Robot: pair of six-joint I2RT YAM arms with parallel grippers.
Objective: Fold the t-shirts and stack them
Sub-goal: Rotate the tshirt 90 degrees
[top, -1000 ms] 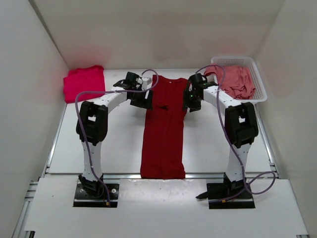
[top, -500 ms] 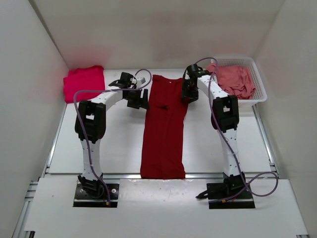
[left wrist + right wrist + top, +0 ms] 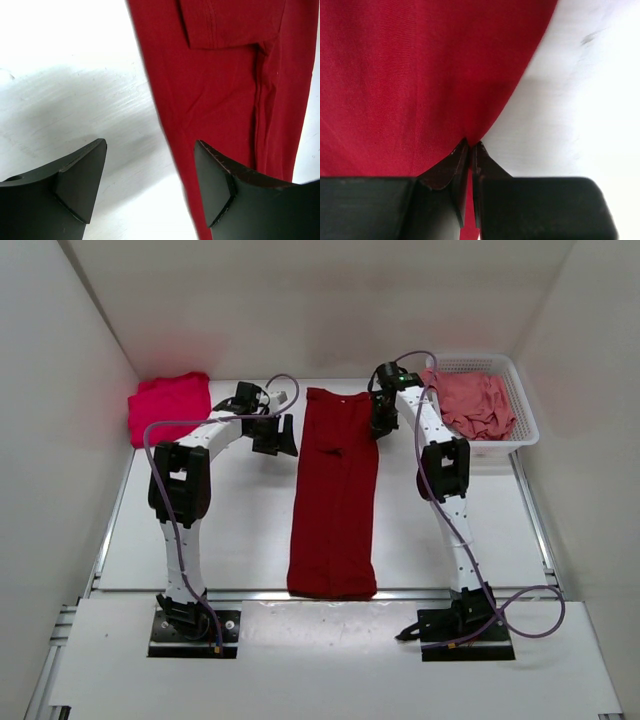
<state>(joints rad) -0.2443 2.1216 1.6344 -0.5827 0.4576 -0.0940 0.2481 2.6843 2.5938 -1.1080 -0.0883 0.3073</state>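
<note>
The dark crimson t-shirt [image 3: 333,510] lies as a long narrow strip in the middle of the desk [image 3: 220,530], reaching from the near edge to the far side. Farther along it, the left gripper [image 3: 150,145] hangs with fingers wide apart just beside the shirt's left edge and holds nothing. Across the strip, the right gripper [image 3: 471,146] is clenched on the shirt's right edge. Beyond the left arm [image 3: 180,485], the bright pinkish-red t-shirt [image 3: 170,408] sits folded in the far left corner. Just beside the right arm [image 3: 445,465], the white basket [image 3: 475,363] holds the crumpled salmon pink t-shirt [image 3: 478,405].
</note>
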